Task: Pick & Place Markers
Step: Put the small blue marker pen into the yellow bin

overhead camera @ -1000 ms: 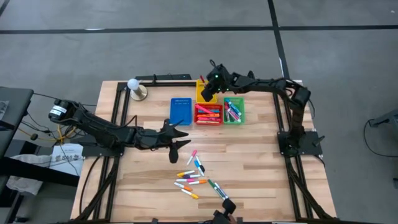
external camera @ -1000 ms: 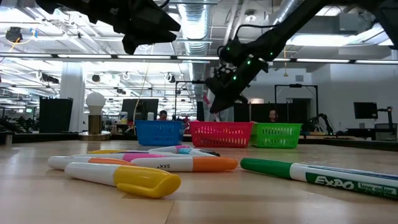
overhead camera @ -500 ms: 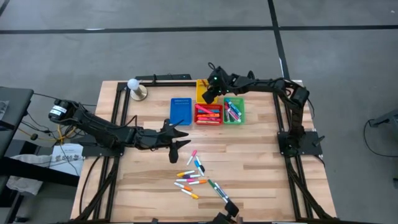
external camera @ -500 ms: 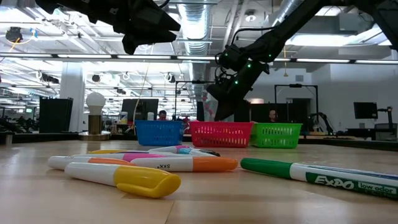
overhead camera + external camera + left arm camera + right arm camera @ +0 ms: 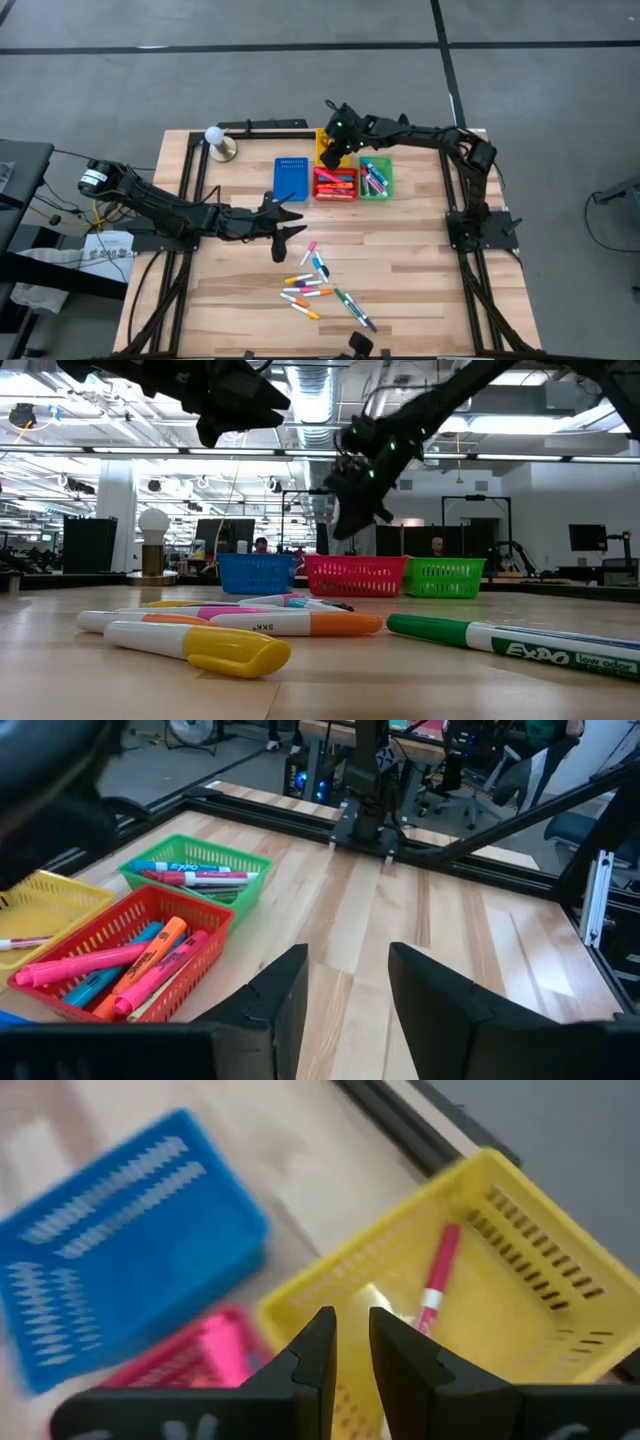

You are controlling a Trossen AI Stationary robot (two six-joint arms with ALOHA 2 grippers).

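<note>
The right gripper (image 5: 346, 1342) hangs over the yellow bin (image 5: 520, 1280), its fingers slightly parted and empty; one red-and-white marker (image 5: 436, 1283) lies inside. Beside it sit the red bin (image 5: 85, 945) with pink, orange and blue highlighters (image 5: 140, 968), the green bin (image 5: 190, 855) with several markers, and the blue bin (image 5: 291, 177). The left gripper (image 5: 347, 985), fingers apart and empty, hovers mid-table. Loose markers (image 5: 318, 284) in mixed colours lie scattered near the table's (image 5: 420, 260) front.
</note>
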